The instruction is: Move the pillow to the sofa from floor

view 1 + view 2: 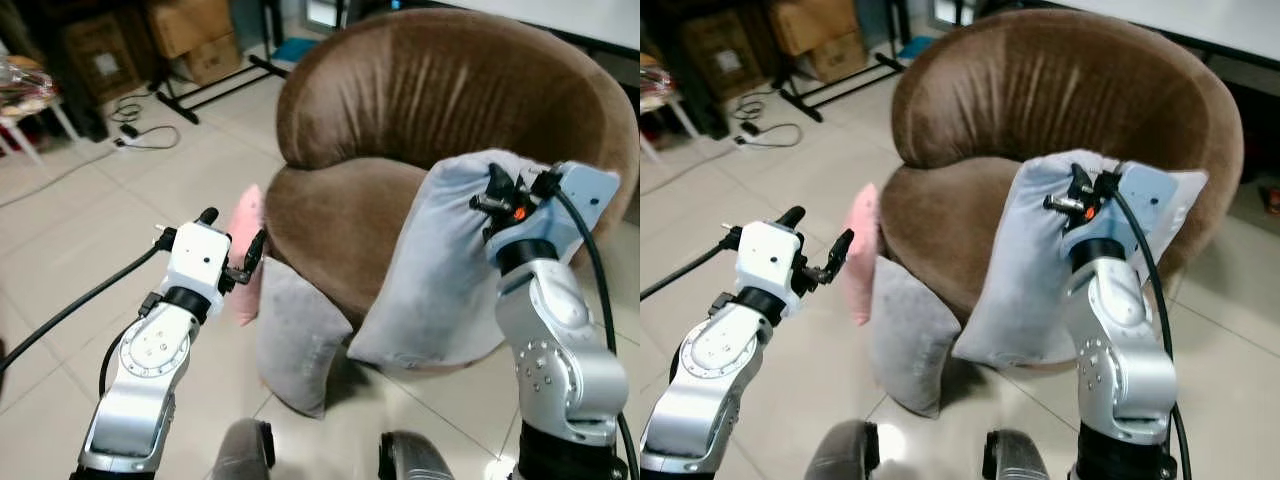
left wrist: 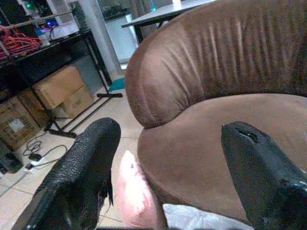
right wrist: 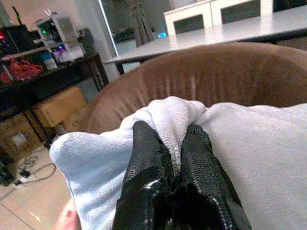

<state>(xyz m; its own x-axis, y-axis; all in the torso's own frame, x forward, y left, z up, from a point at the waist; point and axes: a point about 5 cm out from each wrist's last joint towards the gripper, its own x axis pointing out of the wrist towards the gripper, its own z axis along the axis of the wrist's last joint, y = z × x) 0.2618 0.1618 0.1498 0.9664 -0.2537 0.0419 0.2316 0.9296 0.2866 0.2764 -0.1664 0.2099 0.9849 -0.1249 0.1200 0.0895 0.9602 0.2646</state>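
- Right tool (image 3: 171, 158): fingers (image 3: 146, 158) clenched on a bunched fold at the top edge of the light blue-grey pillow (image 1: 440, 270). Grip is clear in the right wrist view, fabric pinched between both fingers.
- The pillow is off the floor, hanging from the right tool. It stands roughly upright against the front edge of the sofa (image 1: 450, 100); its upper part is over the seat's front right side and its lower corner hangs down past the seat rim, above the tiled floor (image 1: 60, 300).
- Left tool (image 2: 172, 158): released, fingers (image 2: 81, 172) spread wide, nothing between them. It's held up over the floor just left of the sofa's front, pointing at the seat.
- Grey pillow (image 1: 295, 335) stands on the floor, leaning on the sofa's front base between the two arms.
- Pink pillow (image 1: 247, 250) is just behind the grey one, on edge against the sofa's left side, near the left tool.
- Sofa is a round brown tub chair with a high curved back. The seat is bare apart from the held pillow at its front edge.
- Further back, left: loose cables (image 1: 140, 130) on the floor, cardboard boxes (image 1: 195, 35) under a dark rack.
- Behind the sofa: a white tabletop (image 3: 230, 33), seen from the right wrist view.
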